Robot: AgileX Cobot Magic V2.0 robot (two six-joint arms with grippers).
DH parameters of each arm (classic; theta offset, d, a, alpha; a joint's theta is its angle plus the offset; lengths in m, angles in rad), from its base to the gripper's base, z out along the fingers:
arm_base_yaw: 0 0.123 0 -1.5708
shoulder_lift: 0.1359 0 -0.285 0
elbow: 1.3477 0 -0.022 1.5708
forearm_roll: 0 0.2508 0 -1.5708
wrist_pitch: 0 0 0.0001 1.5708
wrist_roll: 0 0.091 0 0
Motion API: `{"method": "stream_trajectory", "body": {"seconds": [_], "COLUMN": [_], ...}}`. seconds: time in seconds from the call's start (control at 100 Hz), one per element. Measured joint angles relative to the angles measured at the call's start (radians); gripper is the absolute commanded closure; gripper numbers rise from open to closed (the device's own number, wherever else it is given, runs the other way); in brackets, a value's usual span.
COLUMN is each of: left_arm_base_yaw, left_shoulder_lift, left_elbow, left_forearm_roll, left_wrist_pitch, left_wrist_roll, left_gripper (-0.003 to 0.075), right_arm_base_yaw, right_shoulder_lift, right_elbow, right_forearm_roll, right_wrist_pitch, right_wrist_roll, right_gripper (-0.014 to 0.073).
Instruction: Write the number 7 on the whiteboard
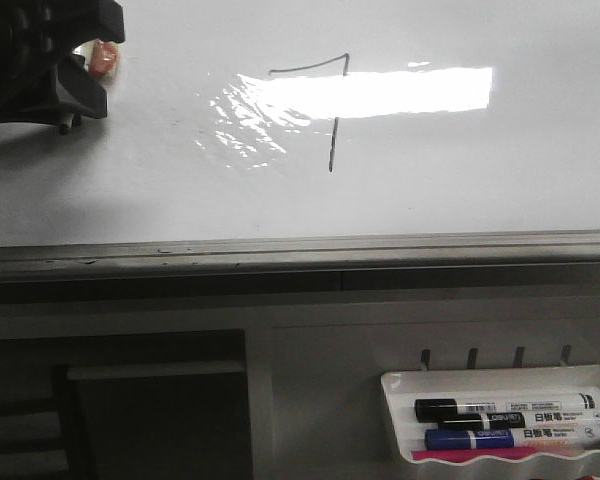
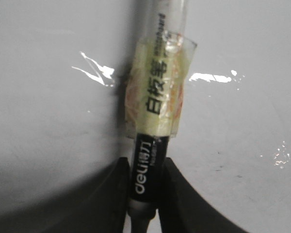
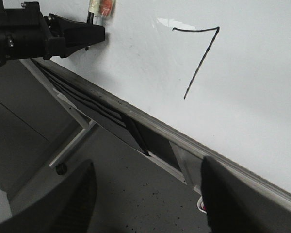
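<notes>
A thin black number 7 (image 1: 332, 100) is drawn on the glossy whiteboard (image 1: 460, 180); it also shows in the right wrist view (image 3: 200, 58). My left gripper (image 1: 75, 85) is at the board's upper left, well left of the 7, shut on a taped black-and-white marker (image 2: 153, 131) whose barrel points up along the board. Its taped end shows in the front view (image 1: 104, 58). The marker's tip shows just below the gripper's fingers. My right gripper (image 3: 148, 194) is open and empty, below the board's grey lower edge (image 3: 150, 124).
A white marker tray (image 1: 500, 465) with several markers (image 1: 500, 412) hangs at the lower right, under the board's grey metal edge (image 1: 300, 250). A dark shelf opening (image 1: 150, 410) is at the lower left.
</notes>
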Motion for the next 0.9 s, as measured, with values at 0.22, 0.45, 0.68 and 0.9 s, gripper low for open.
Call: {"method": "stream_trajectory", "body": {"seconds": [0.22,0.45,0.68,0.9], "left_arm_base_yaw": [0.000,0.000,0.000,0.000], "left_shoulder_lift": [-0.005,-0.098,-0.271,-0.422], "left_elbow": [0.000,0.000,0.000,0.013], "left_forearm_roll": [0.000,0.083,0.192,0.244], "left_wrist_pitch": [0.006,0.021,0.140,0.249], "left_wrist_roll": [0.000,0.017,0.116,0.131], "left_gripper": [0.0192,0.0192,0.0195,0.0476], "right_arm_base_yaw": [0.000,0.000,0.000,0.000], "right_shoulder_lift": [0.000,0.000,0.000,-0.023], "right_elbow": [0.000,0.000,0.000,0.000], "right_forearm_roll": [0.000,0.000,0.047,0.152], "right_wrist_pitch": [0.002,0.002,-0.035,-0.170], "right_wrist_roll": [0.002,0.002,0.004,-0.019], "right_gripper": [0.0187,0.0187,0.0202,0.0548]}}
